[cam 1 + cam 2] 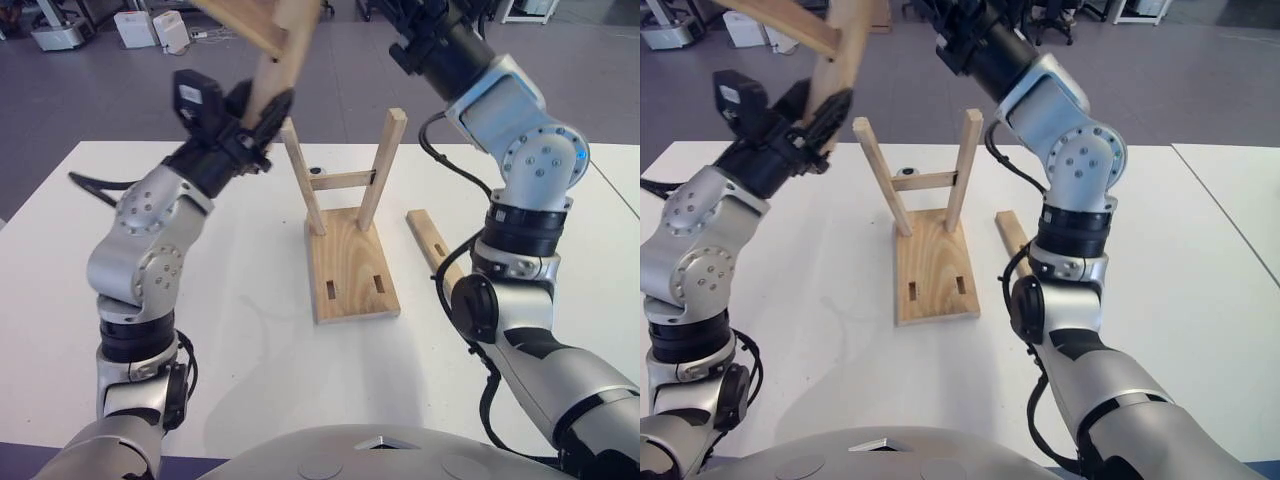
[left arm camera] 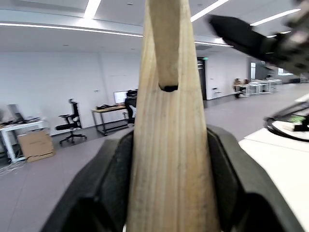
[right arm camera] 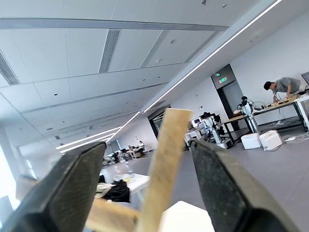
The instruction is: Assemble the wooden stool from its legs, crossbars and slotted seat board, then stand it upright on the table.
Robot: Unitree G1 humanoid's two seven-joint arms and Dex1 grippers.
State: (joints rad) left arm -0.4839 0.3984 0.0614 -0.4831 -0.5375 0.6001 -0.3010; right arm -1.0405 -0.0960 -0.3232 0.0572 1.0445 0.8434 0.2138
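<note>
On the white table (image 1: 200, 300), nearest the robot:

- Seat board (image 1: 352, 265): lies flat. Two empty slots (image 1: 330, 290) at its near end.
- Loose stick (image 1: 433, 243): flat on the table, just right of the board and apart from it. It is a leg, not a crossbar.
- Fitted leg pair (image 1: 383, 170): stands in the board's far end, leaning slightly, joined by a crossbar (image 1: 342, 181).
- Left gripper (image 1: 262, 120): raised above the table's far left, clamped on the one leg of the unfinished second leg frame (image 1: 285, 50), which is held aloft.
- Right gripper (image 3: 147, 147): high up, fingers spread to either side of a leg end, seemingly of the same frame, with a gap on both sides. It grips nothing.

Step judged: second frame lifted, not yet complete.

Next move calls for: steadying the frame, lining its crossbar up with the slot in the loose leg, and pressing down squarely without tipping the fitted pair.
</note>
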